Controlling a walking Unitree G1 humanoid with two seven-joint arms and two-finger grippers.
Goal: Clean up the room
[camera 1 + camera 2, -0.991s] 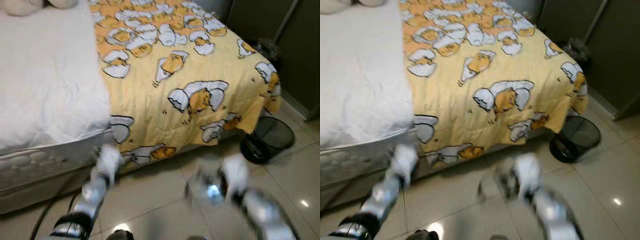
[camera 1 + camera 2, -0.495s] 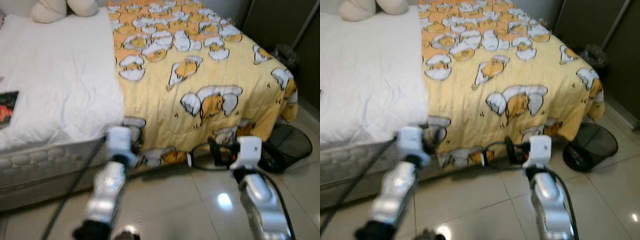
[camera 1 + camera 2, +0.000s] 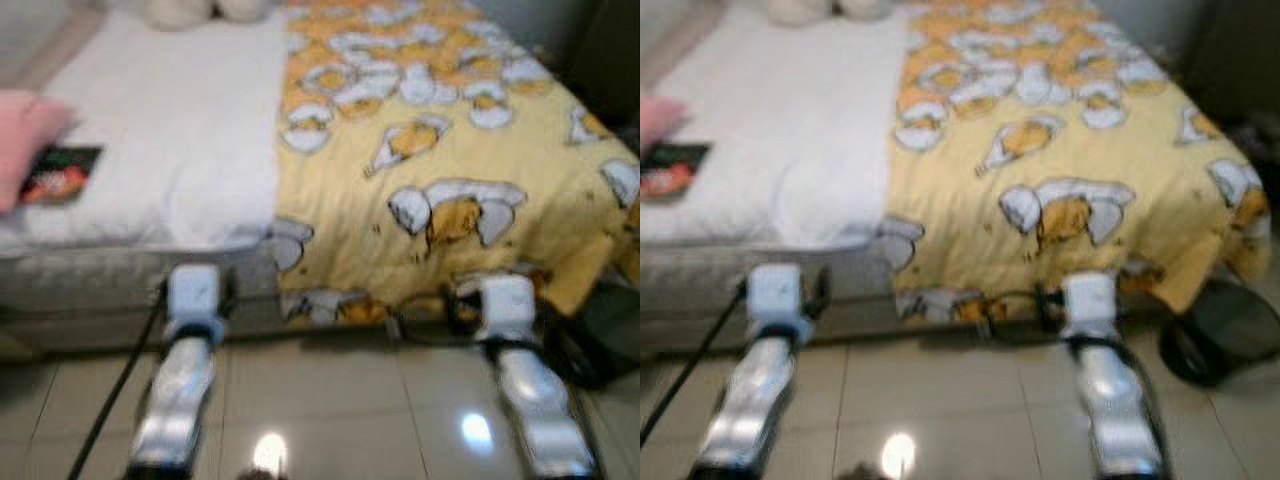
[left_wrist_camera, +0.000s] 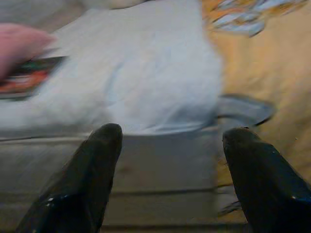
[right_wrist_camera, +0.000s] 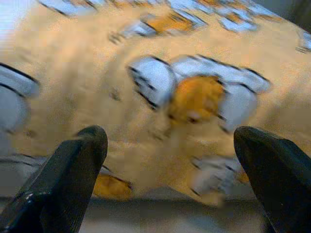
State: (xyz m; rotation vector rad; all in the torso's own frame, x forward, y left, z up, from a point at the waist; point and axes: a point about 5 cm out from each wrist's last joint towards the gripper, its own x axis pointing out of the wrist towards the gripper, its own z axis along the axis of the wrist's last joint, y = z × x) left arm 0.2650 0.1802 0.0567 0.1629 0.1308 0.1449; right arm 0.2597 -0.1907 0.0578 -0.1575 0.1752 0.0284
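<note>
A bed stands before me, its white sheet (image 3: 180, 130) on the left half and a yellow blanket (image 3: 440, 150) with an egg-cartoon print on the right half, hanging over the foot. On the sheet's left edge lies a dark flat packet (image 3: 60, 172) beside a pink thing (image 3: 25, 140). My left gripper (image 4: 173, 141) is open and empty, facing the mattress side. My right gripper (image 5: 172, 141) is open and empty, facing the hanging blanket. Both silver arms, the left (image 3: 185, 370) and the right (image 3: 525, 390), reach low over the floor. The frames are blurred.
A black wire bin (image 3: 1225, 345) stands on the tiled floor (image 3: 320, 420) at the bed's right corner. Pale plush shapes (image 3: 190, 10) lie at the head of the bed. A black cable (image 3: 110, 400) runs along my left arm.
The camera has swung left, bringing the dark packet and the pink thing into view. Both arms have come up closer to the bed's side.
</note>
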